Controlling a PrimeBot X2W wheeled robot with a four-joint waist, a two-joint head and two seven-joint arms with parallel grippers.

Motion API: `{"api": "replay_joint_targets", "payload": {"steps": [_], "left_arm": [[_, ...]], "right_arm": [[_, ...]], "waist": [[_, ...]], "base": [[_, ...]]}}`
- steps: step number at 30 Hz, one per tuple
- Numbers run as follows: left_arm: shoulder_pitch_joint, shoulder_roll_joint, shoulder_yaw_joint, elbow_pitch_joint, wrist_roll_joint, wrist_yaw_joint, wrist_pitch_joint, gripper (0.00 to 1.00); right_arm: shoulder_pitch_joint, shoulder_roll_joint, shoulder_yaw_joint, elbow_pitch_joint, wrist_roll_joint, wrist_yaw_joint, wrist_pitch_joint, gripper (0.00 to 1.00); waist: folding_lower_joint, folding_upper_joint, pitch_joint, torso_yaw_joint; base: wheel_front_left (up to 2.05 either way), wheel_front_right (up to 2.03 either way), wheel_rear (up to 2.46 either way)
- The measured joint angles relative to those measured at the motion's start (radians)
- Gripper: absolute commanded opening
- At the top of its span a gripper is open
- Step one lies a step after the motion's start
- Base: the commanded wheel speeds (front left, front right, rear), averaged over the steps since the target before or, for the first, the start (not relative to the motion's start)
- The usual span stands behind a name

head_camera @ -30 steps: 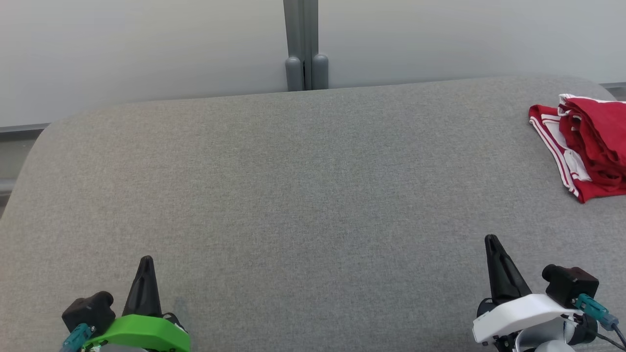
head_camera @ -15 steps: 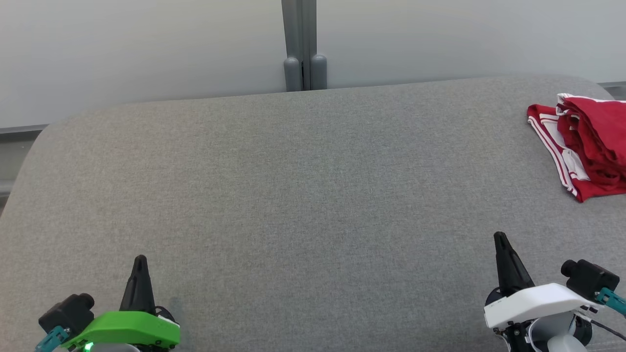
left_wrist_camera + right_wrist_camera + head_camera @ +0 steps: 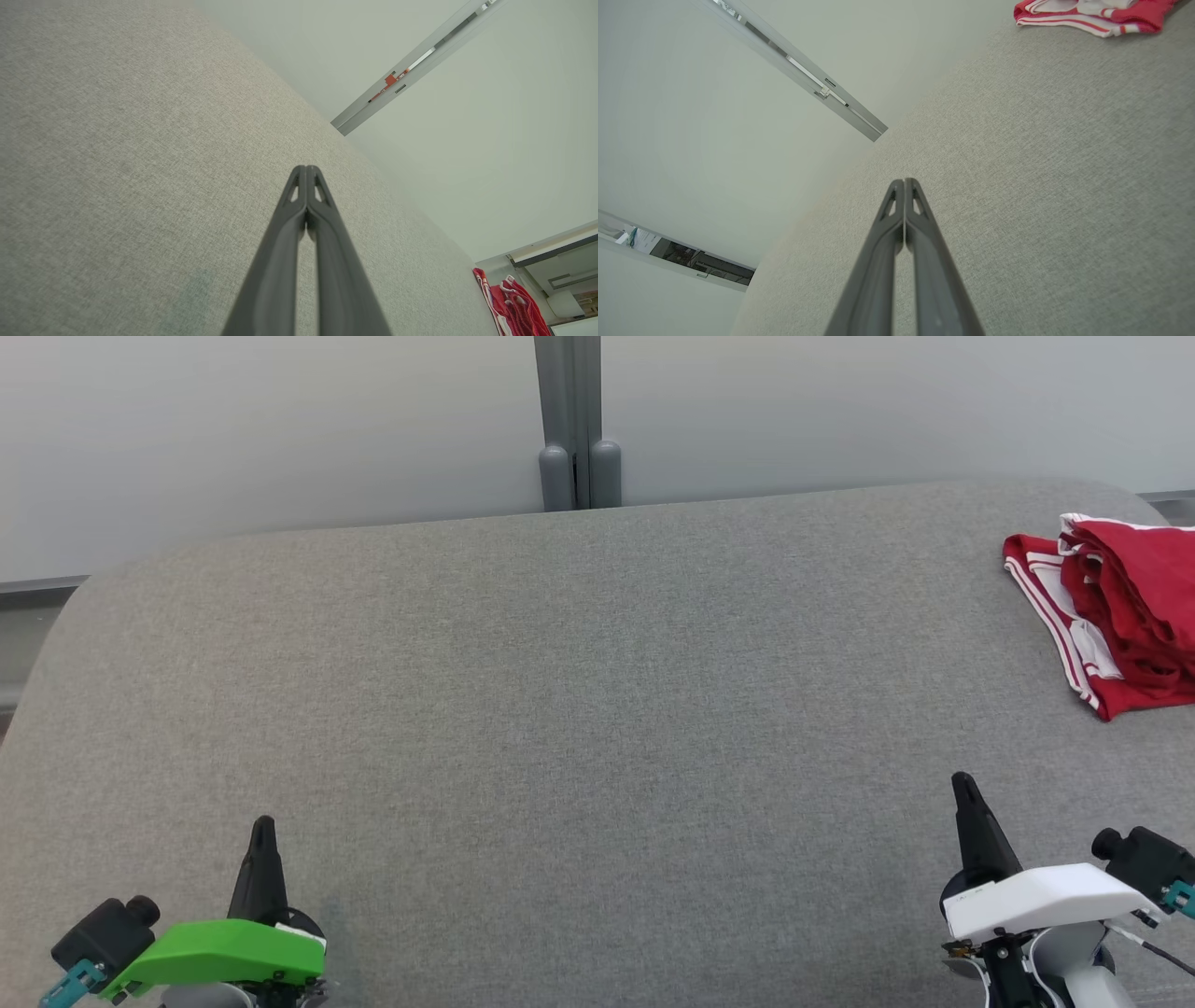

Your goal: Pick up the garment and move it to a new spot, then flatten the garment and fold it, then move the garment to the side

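Garment (image 3: 1130,583), red with white stripes, lies bunched at the far right edge of the grey table (image 3: 597,709), well apart from left gripper (image 3: 262,826) and right gripper (image 3: 963,784), both pinched closed, empty.

From where I stand, no word or number can be read. A small orange tag (image 3: 390,80) sits on the grey wall rail (image 3: 357,113), too small to tell any lettering. The red garment (image 3: 1134,588) bears plain white stripes, no legible print.
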State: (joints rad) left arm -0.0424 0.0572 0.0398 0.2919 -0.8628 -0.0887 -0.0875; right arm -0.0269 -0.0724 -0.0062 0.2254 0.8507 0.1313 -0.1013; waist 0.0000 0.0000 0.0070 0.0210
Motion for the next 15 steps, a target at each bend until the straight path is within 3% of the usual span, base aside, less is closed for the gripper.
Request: {"api": "replay_joint_targets", "payload": {"steps": [15], "left_arm": [[-0.013,-0.002,0.019,-0.011,-0.170,-0.009,0.049,0.00]], "right_arm": [[-0.019,0.002,-0.020,0.004,0.178,-0.001,0.047,0.00]], "waist": [[0.0000,0.0000,-0.001,-0.004]], "base": [[0.00,0.00,0.00]]}}
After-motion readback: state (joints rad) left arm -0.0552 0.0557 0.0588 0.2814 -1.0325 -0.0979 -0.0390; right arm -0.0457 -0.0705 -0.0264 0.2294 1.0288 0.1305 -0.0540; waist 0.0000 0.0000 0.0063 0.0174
